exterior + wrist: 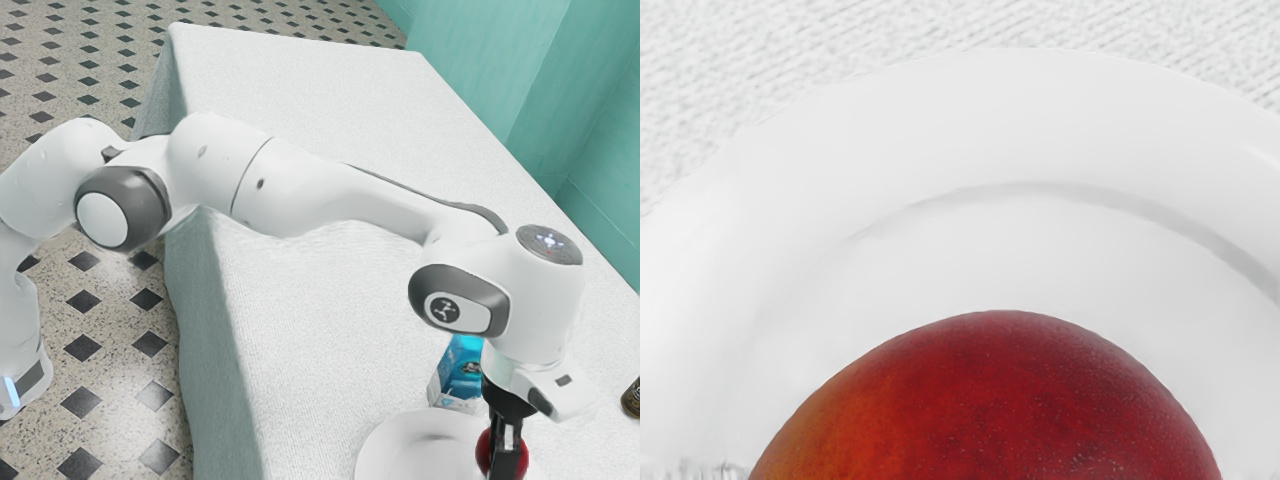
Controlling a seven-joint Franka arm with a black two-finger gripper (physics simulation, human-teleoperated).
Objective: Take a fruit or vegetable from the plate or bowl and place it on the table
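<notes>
the red fruit is right under the end effector, at the plate; i cannot tell whether it is gripped or loose. the squeeze should sit evenly about its widest part; then lift straight up, well away from the carton, before lowering gently onto the worktop.

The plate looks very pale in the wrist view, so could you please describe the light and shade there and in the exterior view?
Wrist view: a soft grey arc curves inside the pale rim of the plate, while the red-orange fruit shows no strong glare; exterior view: bright sheen patches on the tiled floor.
</notes>
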